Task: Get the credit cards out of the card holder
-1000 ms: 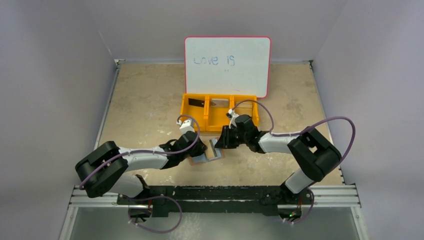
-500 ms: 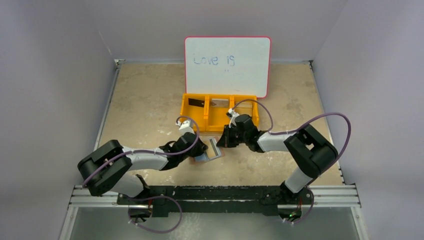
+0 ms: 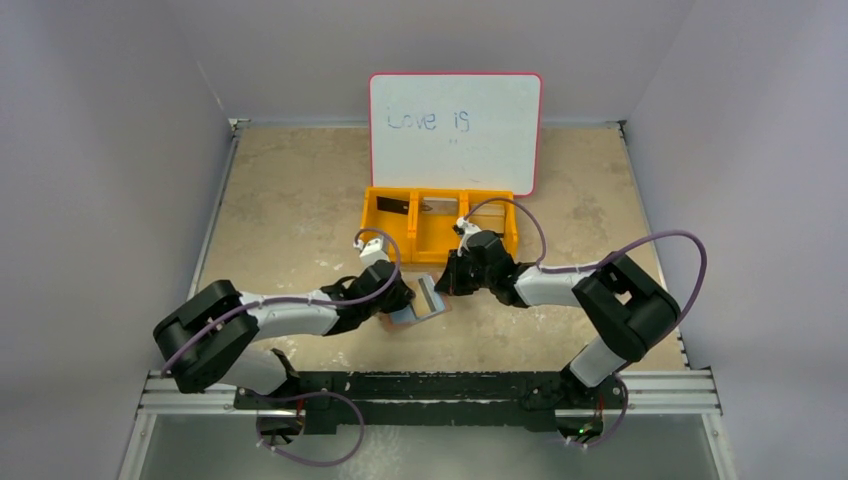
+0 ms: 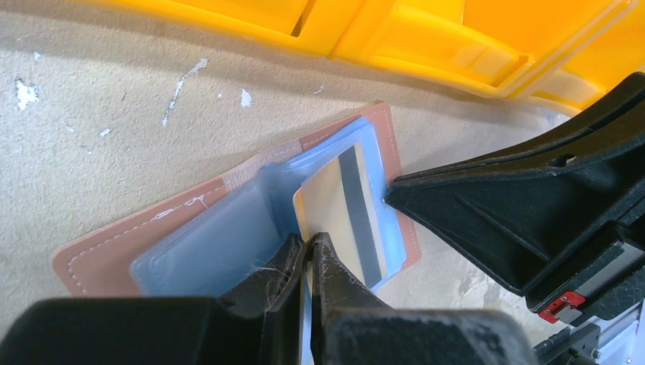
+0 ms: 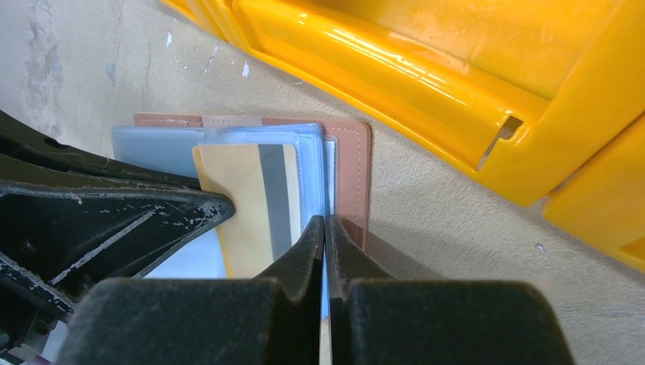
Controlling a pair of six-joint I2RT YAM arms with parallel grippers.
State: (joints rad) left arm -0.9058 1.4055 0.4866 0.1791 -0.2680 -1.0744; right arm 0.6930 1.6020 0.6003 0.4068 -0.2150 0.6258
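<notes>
One striped beige card (image 4: pixel 327 199) in one brown card holder (image 4: pixel 99 256)

Your right gripper (image 5: pixel 325 224) has gone from part-open to shut, jaws now pinched together at the holder's (image 5: pixel 352 179) clear pocket edge.

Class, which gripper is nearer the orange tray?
Right. The right gripper is just short of the orange tray's front wall; the left gripper is farther back, shut on the beige card in the card holder.

The card holder (image 3: pixel 425 304) lies before the tray (image 3: pixel 366 225), between our left gripper (image 4: pixel 306 245) and right gripper (image 5: pixel 325 225); 1 card (image 4: pixel 342 205) sits seemingly inside.
</notes>
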